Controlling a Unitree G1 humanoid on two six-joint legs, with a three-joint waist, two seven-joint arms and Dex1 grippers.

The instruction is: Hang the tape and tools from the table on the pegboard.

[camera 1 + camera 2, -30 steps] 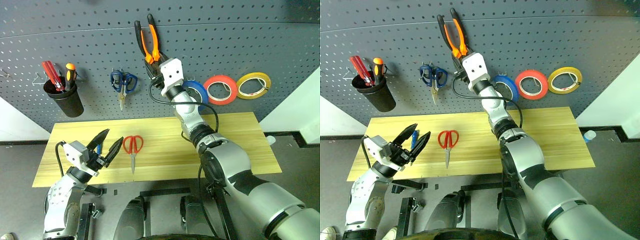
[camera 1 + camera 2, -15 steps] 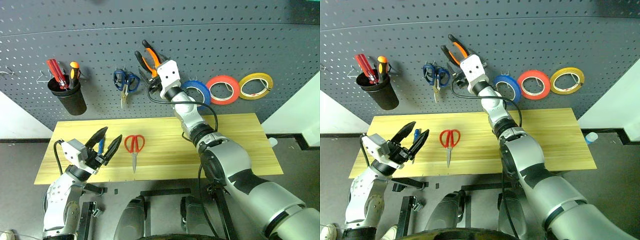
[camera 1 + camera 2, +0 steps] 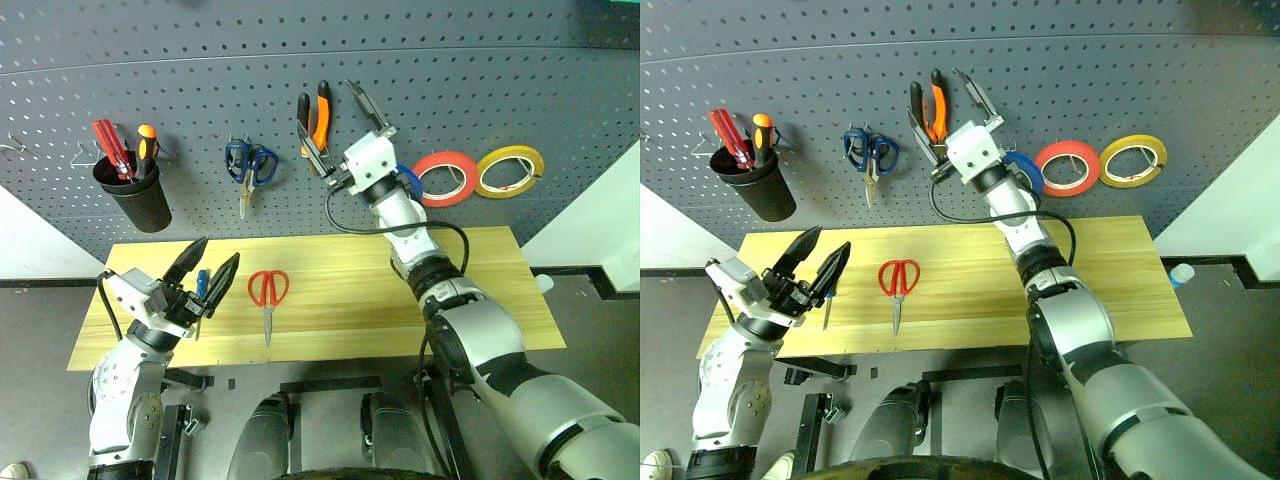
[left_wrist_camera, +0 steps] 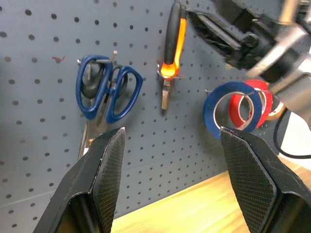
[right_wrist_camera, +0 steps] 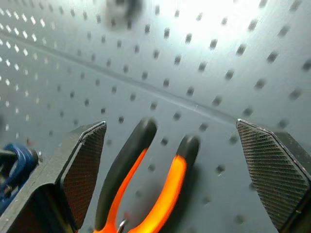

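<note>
The orange-and-black pliers (image 3: 314, 118) hang handles-up on a hook of the dark grey pegboard (image 3: 480, 80). My right gripper (image 3: 330, 115) is open around them without touching; in the right wrist view both handles (image 5: 155, 184) stand free between its fingers (image 5: 82, 170). The blue tape (image 4: 228, 109) hangs on the pegboard just right of the pliers, partly behind my right wrist. The red-handled scissors (image 3: 268, 290) and the blue-handled screwdriver (image 3: 201, 287) lie on the wooden table (image 3: 480, 290). My left gripper (image 3: 217, 252) hovers open and empty over the screwdriver.
On the pegboard hang a black cup (image 3: 135, 200) holding red and orange-topped screwdrivers, blue-handled scissors (image 3: 248, 165), a red tape roll (image 3: 445, 178) and a yellow tape roll (image 3: 507, 168). The table's right half is bare wood.
My right gripper opened, let go of the pliers and drew back to the right. The pliers swung from tilted to hanging straight. My left gripper rose slightly.
</note>
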